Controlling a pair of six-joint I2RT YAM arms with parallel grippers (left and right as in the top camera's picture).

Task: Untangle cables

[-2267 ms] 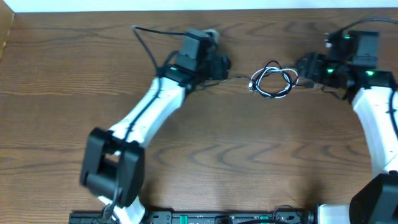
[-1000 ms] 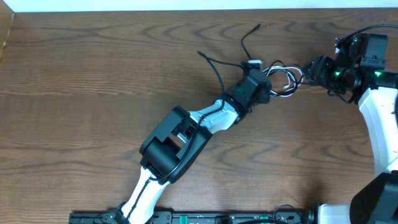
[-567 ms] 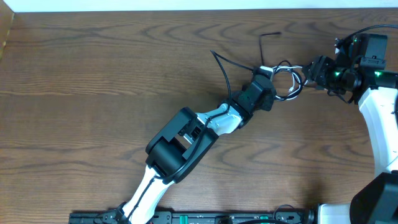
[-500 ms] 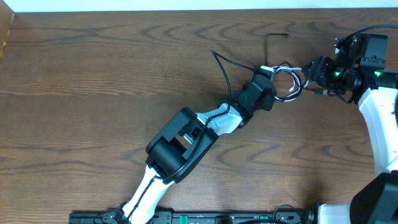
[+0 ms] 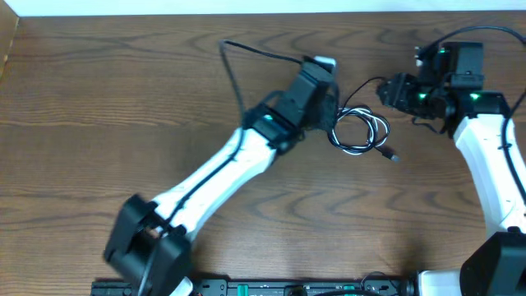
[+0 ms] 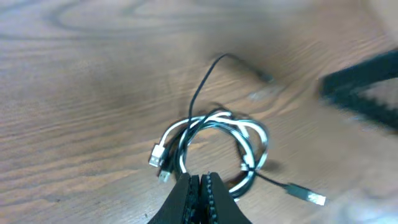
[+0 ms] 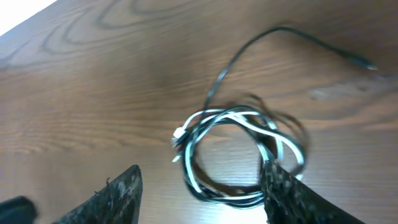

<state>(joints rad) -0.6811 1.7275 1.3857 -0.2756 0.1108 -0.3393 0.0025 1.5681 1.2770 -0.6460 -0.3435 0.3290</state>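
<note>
Your left gripper [image 6: 198, 186] is pinched closed, its tips high above the table, by the left edge of the coiled black and white cables [image 6: 214, 116]. You cannot tell whether a strand is caught. Your right gripper [image 7: 202, 199] is open above the coil, gripping nothing. The coil lies on the table [image 5: 99, 99], right of centre, with wood showing to its left and near side.

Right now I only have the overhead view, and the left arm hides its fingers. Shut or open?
Observer: Left wrist view: the left gripper is shut, tips pressed together high above the table; whether a strand is pinched, I cannot tell.
Operator: And the right?
Observer: The right gripper is open, jaws spread wide over the cables, gripping nothing.
Operator: Any plugs free?
Observer: Two plug ends stick out together at the left of the cables in the left wrist view.
</note>
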